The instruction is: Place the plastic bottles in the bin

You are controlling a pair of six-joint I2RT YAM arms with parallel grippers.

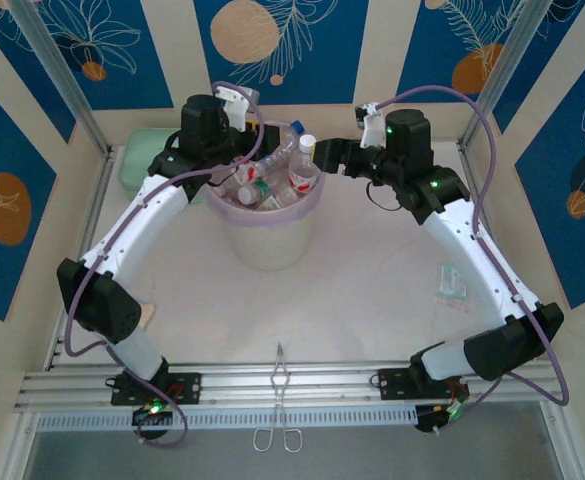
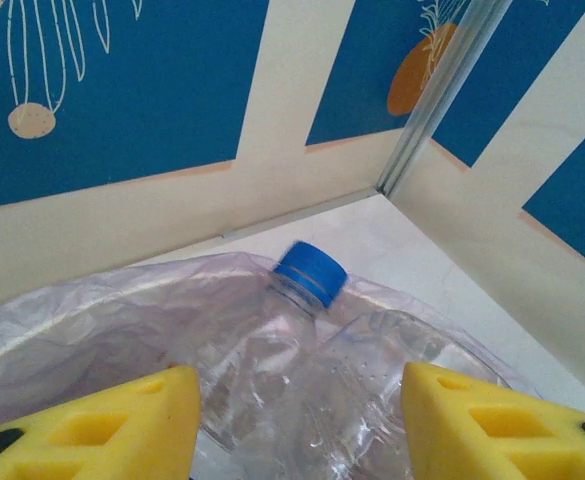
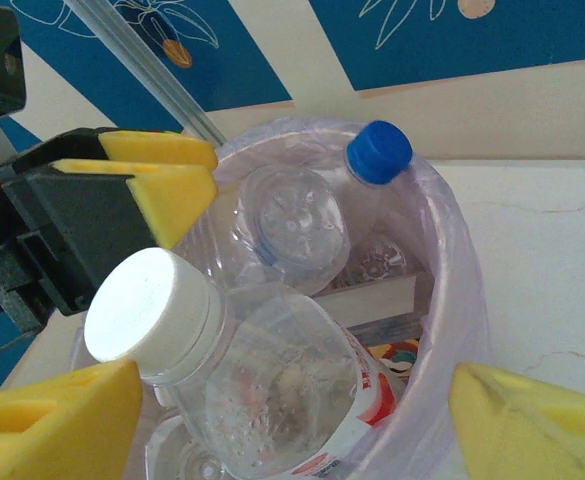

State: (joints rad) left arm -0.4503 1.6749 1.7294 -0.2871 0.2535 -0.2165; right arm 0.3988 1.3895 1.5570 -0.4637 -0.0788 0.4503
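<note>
The bin (image 1: 268,245), white with a lilac bag (image 3: 454,262), is piled to the rim with plastic bottles. A white-capped bottle (image 3: 272,390) with a red label lies on top, and a blue-capped one (image 2: 310,272) leans at the far rim (image 2: 92,310). My left gripper (image 1: 244,170) hovers over the bin's back left. Its yellow fingers (image 2: 122,425) stand partly closed on either side of the clear blue-capped bottle; contact is unclear. My right gripper (image 3: 297,400) is open at the right rim (image 1: 324,155), one finger over the bottles, the other outside the bag.
A mint-green case (image 1: 137,165) lies behind the left arm near the back wall. Metal tongs (image 1: 279,400) rest on the front rail. A small packet (image 1: 452,283) lies on the table under the right arm. Frame posts stand at both back corners.
</note>
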